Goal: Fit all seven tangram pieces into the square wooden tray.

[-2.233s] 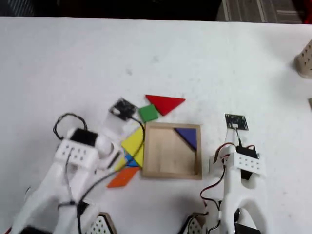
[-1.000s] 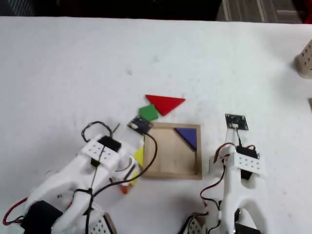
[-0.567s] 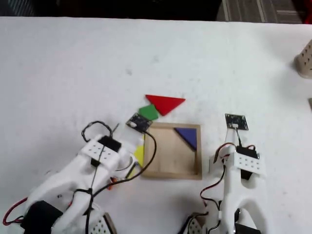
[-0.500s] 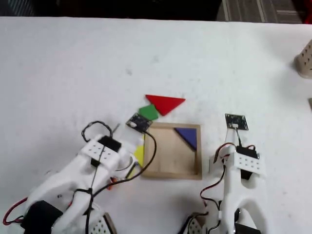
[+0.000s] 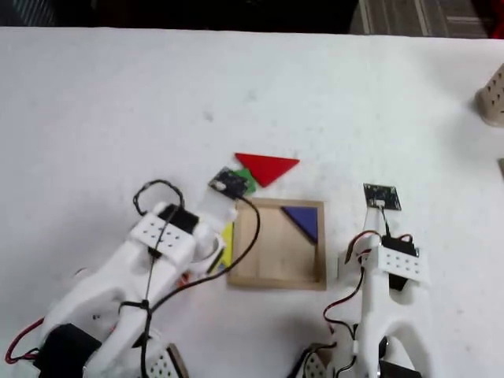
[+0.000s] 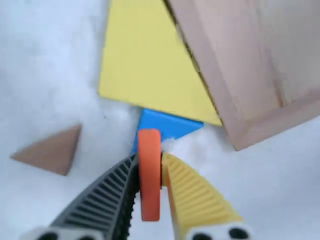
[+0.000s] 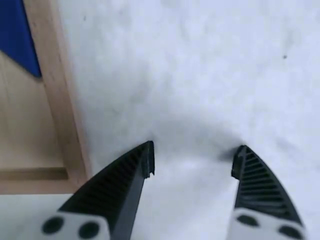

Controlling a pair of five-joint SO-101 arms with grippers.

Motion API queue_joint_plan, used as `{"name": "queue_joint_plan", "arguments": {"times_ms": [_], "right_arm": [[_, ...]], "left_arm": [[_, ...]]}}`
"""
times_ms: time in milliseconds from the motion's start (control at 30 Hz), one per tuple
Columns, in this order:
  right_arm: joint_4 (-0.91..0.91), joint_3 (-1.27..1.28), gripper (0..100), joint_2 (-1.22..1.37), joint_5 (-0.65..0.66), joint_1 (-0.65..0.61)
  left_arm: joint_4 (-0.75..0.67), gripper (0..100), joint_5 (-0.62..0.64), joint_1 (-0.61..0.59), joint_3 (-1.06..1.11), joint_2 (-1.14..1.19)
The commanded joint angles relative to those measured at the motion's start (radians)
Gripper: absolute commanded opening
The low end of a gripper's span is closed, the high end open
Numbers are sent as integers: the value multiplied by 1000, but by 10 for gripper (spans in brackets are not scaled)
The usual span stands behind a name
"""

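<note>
My left gripper (image 6: 149,160) is shut on the orange piece (image 6: 149,180), held on edge just off the near left corner of the square wooden tray (image 6: 220,95). Beside it lie the yellow triangle (image 6: 145,65), a light blue piece (image 6: 162,126) and a brown triangle (image 6: 50,150). In the high view a dark blue triangle (image 5: 303,219) sits in the tray's (image 5: 276,282) far right corner. The red triangle (image 5: 268,167) and green square (image 5: 246,183) lie beyond the tray. My right gripper (image 7: 195,152) stands open over bare table right of the tray (image 7: 55,90).
The left arm (image 5: 157,244) covers most of the pieces left of the tray. A pale perforated object (image 5: 492,94) stands at the table's right edge. Wide white table stretches beyond the pieces.
The left arm swung in from the left over the loose pieces and closed on the orange piece that lay on the table. Since half a second ago it has shifted slightly away. The right arm stayed still.
</note>
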Motion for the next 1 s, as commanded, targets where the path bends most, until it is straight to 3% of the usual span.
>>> {"name": "queue_joint_plan", "arguments": {"times_ms": [0,133,433,733,967], "right_arm": [[-31,-3,245,10,11,13],[-31,-3,245,10,11,13],[-31,-3,245,10,11,15],[-31,-3,246,10,11,12],[-31,-3,246,10,12,12]], "left_arm": [[-20,22,-84,-2,-141,-16],[-187,24,-86,48,-164,-8],[-482,28,-84,308,-84,-5],[-666,29,-92,321,40,-5],[-658,221,-84,318,80,-5]]}}
